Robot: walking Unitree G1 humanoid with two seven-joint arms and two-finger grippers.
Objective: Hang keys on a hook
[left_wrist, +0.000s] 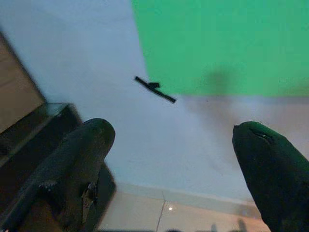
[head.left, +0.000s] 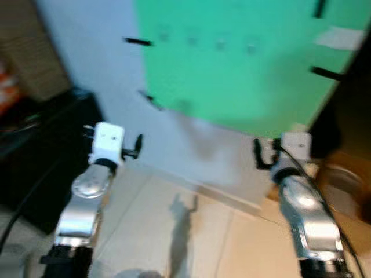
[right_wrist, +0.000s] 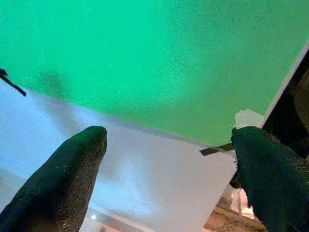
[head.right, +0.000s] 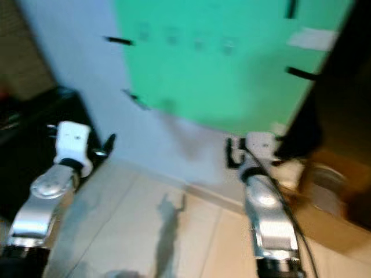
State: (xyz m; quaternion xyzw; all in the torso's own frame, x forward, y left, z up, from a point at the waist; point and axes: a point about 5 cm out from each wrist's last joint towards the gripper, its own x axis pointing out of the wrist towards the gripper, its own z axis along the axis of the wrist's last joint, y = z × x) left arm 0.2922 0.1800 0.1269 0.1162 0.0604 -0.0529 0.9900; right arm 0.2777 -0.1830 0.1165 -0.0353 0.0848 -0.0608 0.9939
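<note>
Facing the green board (head.left: 232, 58), I hold both the left gripper (left_wrist: 169, 159) and right gripper (right_wrist: 169, 164) wide and empty; hanging remains undone, no keys discernible.

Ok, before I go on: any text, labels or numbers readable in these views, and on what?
None can be read.
Green panel on the wall: plain, no lettering; the head views are blurred.
Pale patch near its upper edge: could be a label or tape, too blurred to tell.
White wrist housings of the left gripper and right gripper: no marking made out.
</note>
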